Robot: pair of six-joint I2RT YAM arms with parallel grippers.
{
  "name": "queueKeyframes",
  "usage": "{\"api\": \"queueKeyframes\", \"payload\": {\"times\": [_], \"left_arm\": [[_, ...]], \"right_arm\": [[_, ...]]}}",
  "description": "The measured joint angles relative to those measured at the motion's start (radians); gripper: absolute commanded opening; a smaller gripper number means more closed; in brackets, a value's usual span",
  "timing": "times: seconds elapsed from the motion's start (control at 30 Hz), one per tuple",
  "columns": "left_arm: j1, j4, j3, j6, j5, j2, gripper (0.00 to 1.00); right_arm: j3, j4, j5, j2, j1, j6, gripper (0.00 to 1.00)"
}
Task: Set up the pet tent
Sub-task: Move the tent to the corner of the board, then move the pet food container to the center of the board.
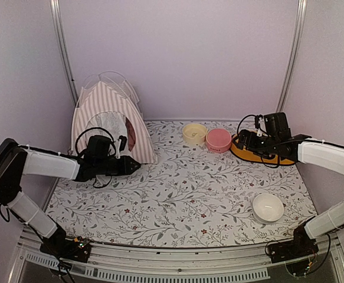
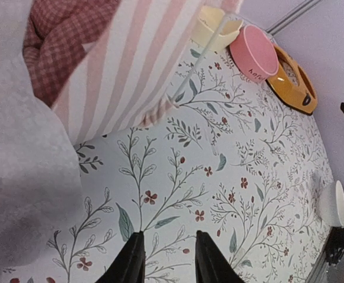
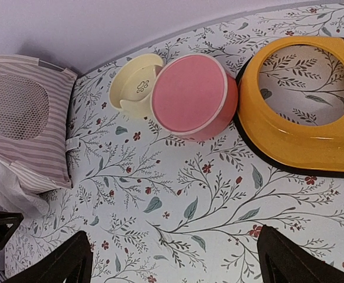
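The pet tent (image 1: 104,109), pink-and-white striped, stands upright at the back left corner with thin white poles crossing above its top. Its white sheer curtain (image 2: 18,177) and striped wall (image 2: 130,53) fill the left of the left wrist view, with a pink checked cushion (image 2: 59,35) inside. The oval mesh window (image 3: 9,106) shows in the right wrist view. My left gripper (image 1: 133,166) (image 2: 169,239) hovers just in front of the tent's right corner, partly open with only tablecloth between its fingers. My right gripper (image 1: 242,141) (image 3: 174,256) is wide open and holds nothing, near the bowls at the back right.
A cream bowl (image 1: 194,133) and a pink bowl (image 1: 218,140) sit side by side at the back. An orange ring-shaped tray (image 1: 260,154) lies under the right arm. A white bowl (image 1: 268,207) rests near the front right. A floral cloth (image 1: 183,194) covers the table.
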Motion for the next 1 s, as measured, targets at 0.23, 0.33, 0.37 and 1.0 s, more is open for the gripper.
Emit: {"api": "queueKeyframes", "payload": {"times": [0.23, 0.33, 0.37, 1.0], "left_arm": [[-0.064, 0.006, -0.016, -0.011, -0.009, 0.035, 0.31], [-0.088, 0.009, -0.024, -0.018, -0.025, 0.028, 0.36], [-0.095, 0.009, -0.031, -0.022, -0.029, 0.02, 0.38], [-0.121, -0.11, -0.117, -0.027, -0.105, -0.359, 0.5]], "right_arm": [[0.041, -0.003, -0.023, 0.113, -0.113, -0.029, 0.99], [0.082, -0.002, -0.039, 0.181, -0.148, -0.045, 0.99], [0.097, -0.002, -0.044, 0.206, -0.158, -0.052, 0.99], [0.565, -0.143, -0.048, 0.718, -0.209, -0.241, 0.72]]}}
